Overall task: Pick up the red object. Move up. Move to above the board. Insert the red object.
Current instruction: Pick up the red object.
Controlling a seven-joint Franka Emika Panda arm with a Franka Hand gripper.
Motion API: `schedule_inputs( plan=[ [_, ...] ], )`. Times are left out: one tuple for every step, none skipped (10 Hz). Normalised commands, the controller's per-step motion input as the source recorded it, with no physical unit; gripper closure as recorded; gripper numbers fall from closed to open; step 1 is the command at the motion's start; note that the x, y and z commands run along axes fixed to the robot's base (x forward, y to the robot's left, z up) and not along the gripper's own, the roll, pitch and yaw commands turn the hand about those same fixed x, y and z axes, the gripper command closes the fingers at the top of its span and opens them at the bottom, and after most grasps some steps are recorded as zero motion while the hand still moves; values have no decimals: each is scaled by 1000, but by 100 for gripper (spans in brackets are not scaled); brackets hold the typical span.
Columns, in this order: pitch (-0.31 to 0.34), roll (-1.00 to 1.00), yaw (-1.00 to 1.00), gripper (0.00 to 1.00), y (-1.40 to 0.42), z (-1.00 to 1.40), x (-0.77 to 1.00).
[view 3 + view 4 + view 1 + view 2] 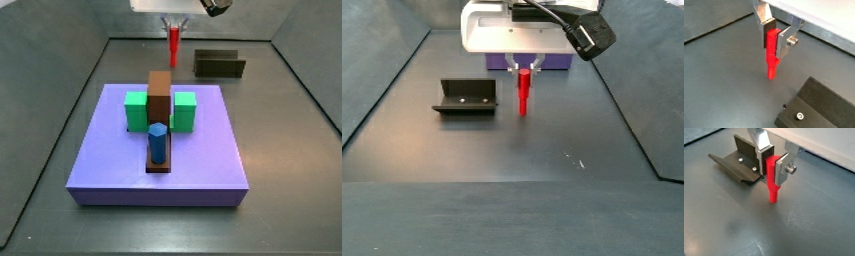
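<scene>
While the claw (774, 34) hangs up in the air, it is pinched tight on the top end of the red stick (771, 57). Both wrist views show the two flat silver fingers (763, 142) pressing the stick from each side. The red stick (773, 178) hangs straight down, and its low tip is above the dark gray floor (804, 223), not touching it. In a side view the stick (524, 92) hangs under the white block of the arm, near the dark bracket (464, 97), which stands on the floor a little way off to the side. They are apart.

In a side view the stick (174, 44) is up behind the purple worktop (201, 150), not over it. On that worktop stands a tall brown block with a low front end. Two green blocks (185, 112) sit tight against it, one on each side. A blue peg (158, 143) stands up in the near end of the brown block. The dark bracket (219, 64) sits on the floor behind the worktop.
</scene>
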Motion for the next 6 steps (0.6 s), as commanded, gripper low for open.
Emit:
schedule_inputs(
  plan=[
    [0, 0, 0, 100, 0, 0, 0],
    [0, 0, 0, 100, 0, 0, 0],
    [0, 0, 0, 100, 0, 0, 0],
    [0, 0, 0, 100, 0, 0, 0],
    [0, 0, 0, 100, 0, 0, 0],
    [0, 0, 0, 100, 0, 0, 0]
  ],
)
